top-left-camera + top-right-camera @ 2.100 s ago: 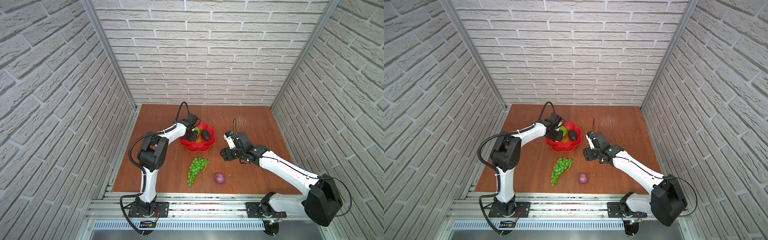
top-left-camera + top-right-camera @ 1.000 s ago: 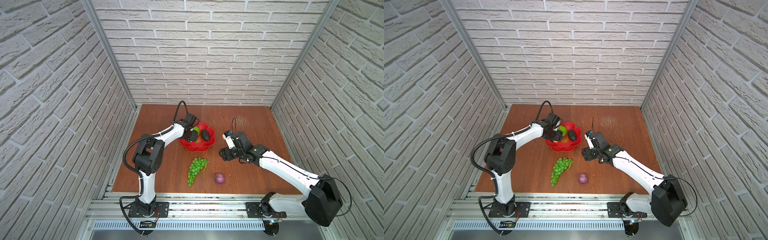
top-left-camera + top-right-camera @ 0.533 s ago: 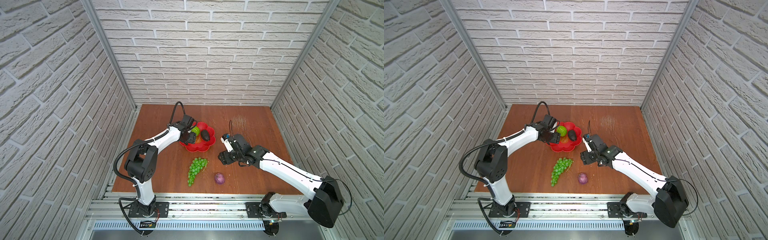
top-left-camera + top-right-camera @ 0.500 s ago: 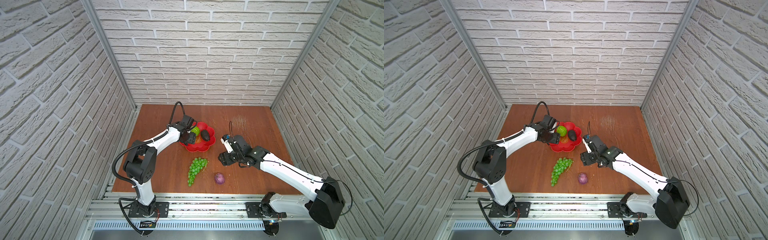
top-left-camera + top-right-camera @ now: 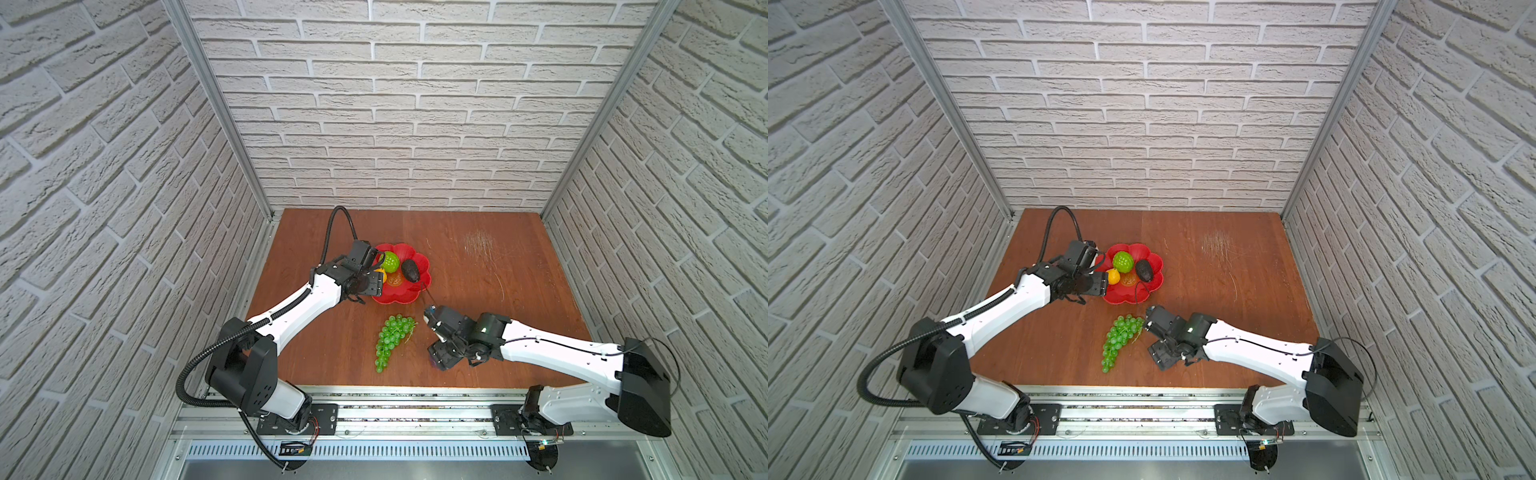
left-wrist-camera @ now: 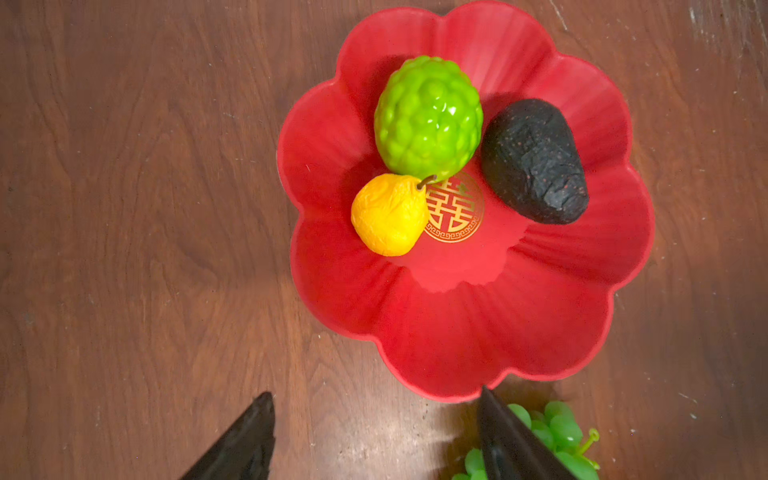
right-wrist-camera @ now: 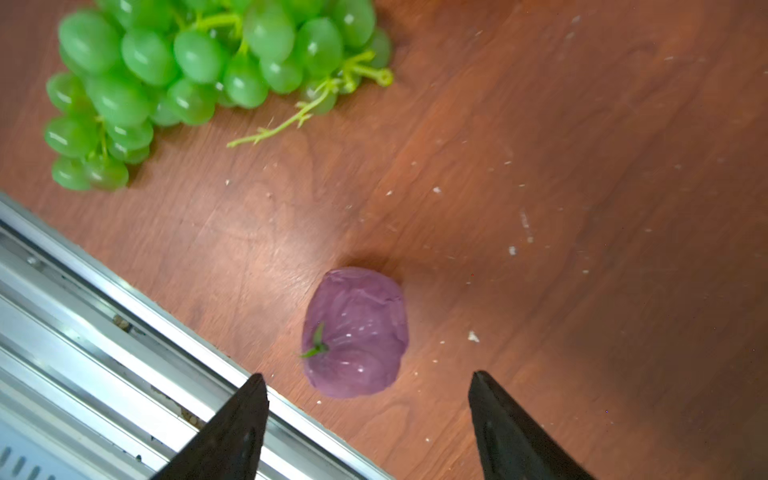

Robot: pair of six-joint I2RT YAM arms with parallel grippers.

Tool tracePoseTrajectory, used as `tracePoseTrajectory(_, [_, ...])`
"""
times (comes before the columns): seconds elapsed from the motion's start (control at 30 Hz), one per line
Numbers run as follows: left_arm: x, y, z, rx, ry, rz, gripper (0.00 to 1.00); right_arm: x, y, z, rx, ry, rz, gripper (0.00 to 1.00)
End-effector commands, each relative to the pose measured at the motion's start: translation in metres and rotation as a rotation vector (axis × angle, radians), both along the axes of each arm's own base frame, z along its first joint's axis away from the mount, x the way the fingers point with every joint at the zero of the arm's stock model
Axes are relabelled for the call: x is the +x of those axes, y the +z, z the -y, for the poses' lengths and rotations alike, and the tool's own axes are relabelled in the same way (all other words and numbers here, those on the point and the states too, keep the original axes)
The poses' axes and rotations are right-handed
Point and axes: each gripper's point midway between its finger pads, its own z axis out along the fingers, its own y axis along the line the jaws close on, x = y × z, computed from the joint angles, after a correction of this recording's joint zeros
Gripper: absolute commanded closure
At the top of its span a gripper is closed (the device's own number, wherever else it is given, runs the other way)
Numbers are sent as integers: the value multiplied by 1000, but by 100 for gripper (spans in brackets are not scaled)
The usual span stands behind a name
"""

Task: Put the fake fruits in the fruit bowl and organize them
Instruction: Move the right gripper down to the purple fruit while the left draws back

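The left end effector [image 6: 376, 405] is hovering with jaws apart and empty at the rim of the fruit bowl [image 6: 478, 332], which is holding the bumpy green ball [image 6: 428, 120], the lemon [image 6: 388, 214] and the avocado [image 6: 534, 162]. The grape bunch [image 5: 392, 338] is lying on the bench [image 5: 498, 270] in front of the bowl. Right of it, the purple fruit [image 7: 355, 332] is sitting near the bench's front edge, and the right end effector [image 7: 366, 373] is hanging over it, jaws spread wide, gripping nothing.

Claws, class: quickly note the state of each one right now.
Left claw: open, holding nothing.
Right claw: open, by the purple fruit, not gripping it.
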Motion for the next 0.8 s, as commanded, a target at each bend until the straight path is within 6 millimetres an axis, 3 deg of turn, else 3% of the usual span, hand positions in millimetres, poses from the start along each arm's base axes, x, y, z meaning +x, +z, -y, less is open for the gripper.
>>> tracePoseTrajectory(0.0, [5,5,-3,-5,26,37,24,-2,4,-15,-27,16,40,22])
tracePoseTrajectory(0.37, [4,3,-5,2,23,31,23,1,-17,-15,-169,19,61,21])
tracePoseTrajectory(0.77, [2,4,-9,-7,36,46,23,9,-19,-9,-217,26,96,26])
